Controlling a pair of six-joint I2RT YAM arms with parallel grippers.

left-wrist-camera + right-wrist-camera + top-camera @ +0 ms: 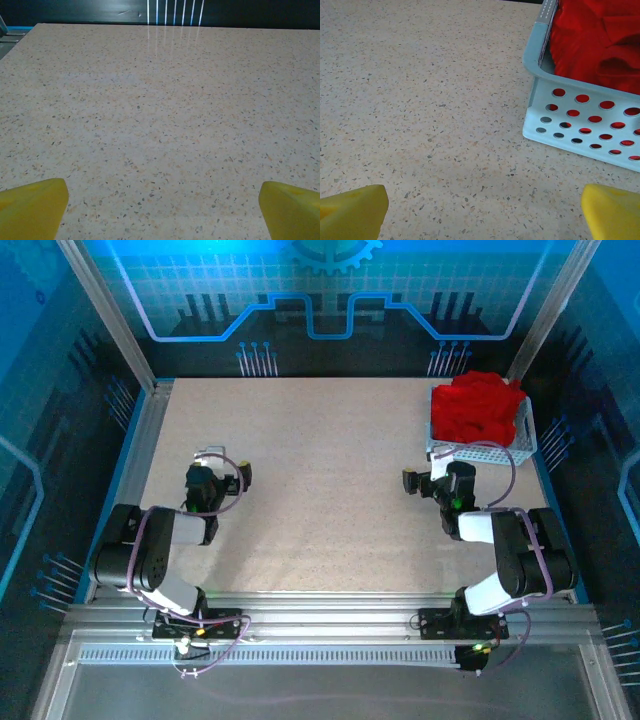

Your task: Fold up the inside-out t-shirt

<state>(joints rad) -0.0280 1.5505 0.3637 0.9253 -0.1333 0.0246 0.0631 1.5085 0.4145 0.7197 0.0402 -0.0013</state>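
I saw the t-shirt [478, 405] bunched in the basket [480, 452] at the worktop's [320, 490] far right, just ahead and right of my right claw [482, 212], the nearer one. It and the left claw [162, 210] both gaped wide, empty.

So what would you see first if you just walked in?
The bright red t-shirt, bunched up in a pale blue basket at the far right of the table. After that, the left tool and the right tool, both open over bare tabletop, the right one just in front of the basket.
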